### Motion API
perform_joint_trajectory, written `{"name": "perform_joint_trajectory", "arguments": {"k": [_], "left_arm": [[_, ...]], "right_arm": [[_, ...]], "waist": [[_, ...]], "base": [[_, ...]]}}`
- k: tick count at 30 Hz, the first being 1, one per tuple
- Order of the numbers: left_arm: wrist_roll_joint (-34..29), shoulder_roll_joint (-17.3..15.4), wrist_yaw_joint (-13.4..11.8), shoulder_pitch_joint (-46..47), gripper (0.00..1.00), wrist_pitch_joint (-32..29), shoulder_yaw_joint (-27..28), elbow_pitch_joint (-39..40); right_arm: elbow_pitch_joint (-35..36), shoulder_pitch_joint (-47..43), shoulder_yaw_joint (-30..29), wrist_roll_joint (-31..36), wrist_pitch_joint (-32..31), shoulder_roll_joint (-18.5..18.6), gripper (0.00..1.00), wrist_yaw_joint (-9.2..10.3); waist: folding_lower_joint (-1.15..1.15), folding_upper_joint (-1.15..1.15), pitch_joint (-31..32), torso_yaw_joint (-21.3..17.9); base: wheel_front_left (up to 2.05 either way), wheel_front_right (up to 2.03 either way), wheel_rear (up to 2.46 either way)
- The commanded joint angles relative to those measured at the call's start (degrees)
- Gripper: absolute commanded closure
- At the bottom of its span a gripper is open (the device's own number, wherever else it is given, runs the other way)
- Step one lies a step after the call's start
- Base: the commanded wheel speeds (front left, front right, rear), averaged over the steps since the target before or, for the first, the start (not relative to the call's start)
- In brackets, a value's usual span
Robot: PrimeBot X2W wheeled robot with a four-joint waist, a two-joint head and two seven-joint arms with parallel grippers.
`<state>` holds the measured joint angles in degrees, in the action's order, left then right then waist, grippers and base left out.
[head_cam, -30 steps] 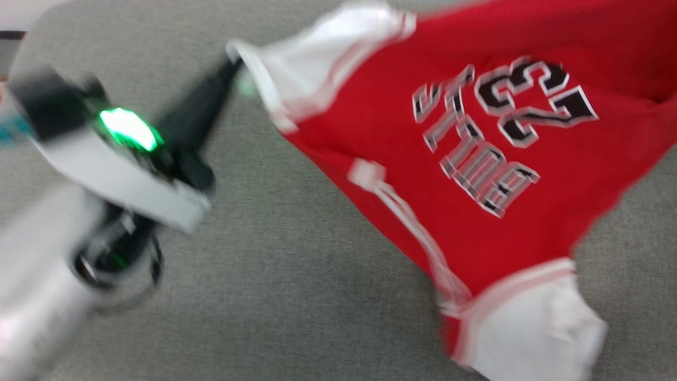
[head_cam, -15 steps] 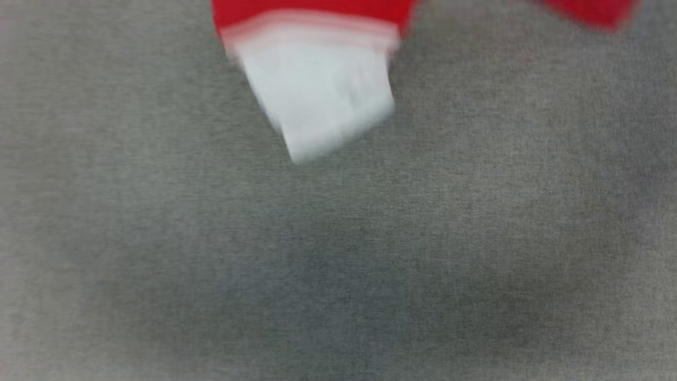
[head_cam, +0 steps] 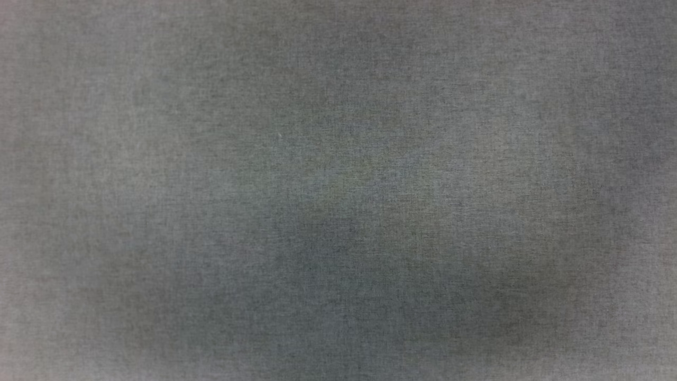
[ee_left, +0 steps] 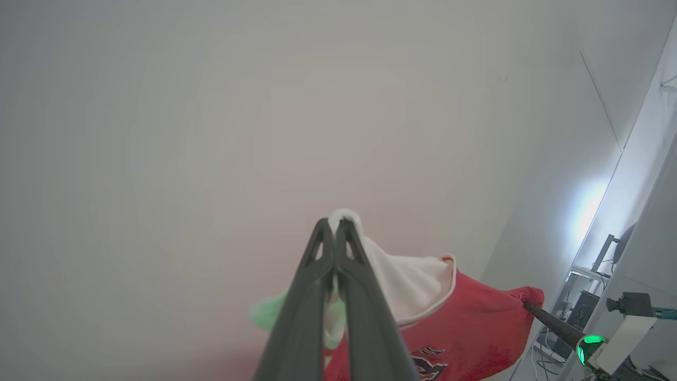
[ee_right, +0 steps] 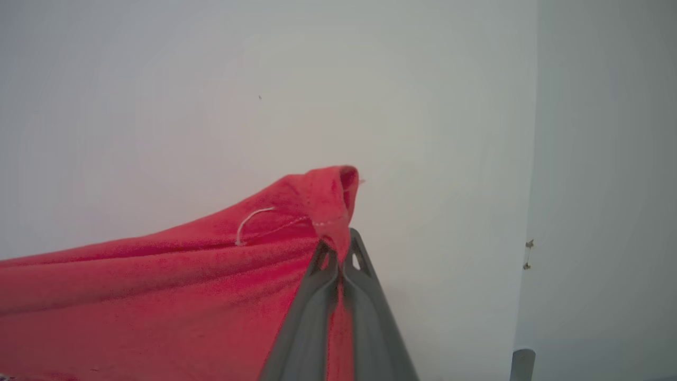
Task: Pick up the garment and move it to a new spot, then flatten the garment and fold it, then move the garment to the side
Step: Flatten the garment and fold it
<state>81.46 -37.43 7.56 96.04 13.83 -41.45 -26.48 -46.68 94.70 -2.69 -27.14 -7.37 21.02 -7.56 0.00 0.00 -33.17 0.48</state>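
Left gripper [ee_left: 335, 225] pinches shut on the white sleeve of the red jersey garment [ee_left: 465, 323] held aloft, right gripper [ee_right: 341, 238] clamps shut on its red edge, and both should lower it evenly, cloth taut, onto the grey fabric surface [head_cam: 338, 190].

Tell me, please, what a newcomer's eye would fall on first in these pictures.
The red garment strikes first, stretched in the air against a pale backdrop in both wrist views. The left gripper is shut on its white edge, the right gripper on a red corner. The head view looks down on a grey surface.
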Motion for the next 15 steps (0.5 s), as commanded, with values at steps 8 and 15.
{"name": "perform_joint_trajectory", "arguments": {"k": [8, 15], "left_arm": [[7.6, -1.8, -0.1, -21.2, 1.00, 1.2, 0.0, 14.1], [5.9, 2.3, -0.1, -43.1, 1.00, 1.3, 11.4, 22.4]], "right_arm": [[5.1, -15.1, 8.8, -10.4, -6.0, 4.5, 1.00, 0.11], [16.9, -32.2, 12.4, -20.2, -12.8, 9.4, 1.00, 0.11]], "waist": [[0.00, 0.00, 0.8, 1.0], [0.00, 0.00, 3.3, 1.2]], "base": [[0.00, 0.00, 0.00], [0.00, 0.00, 0.00]]}}
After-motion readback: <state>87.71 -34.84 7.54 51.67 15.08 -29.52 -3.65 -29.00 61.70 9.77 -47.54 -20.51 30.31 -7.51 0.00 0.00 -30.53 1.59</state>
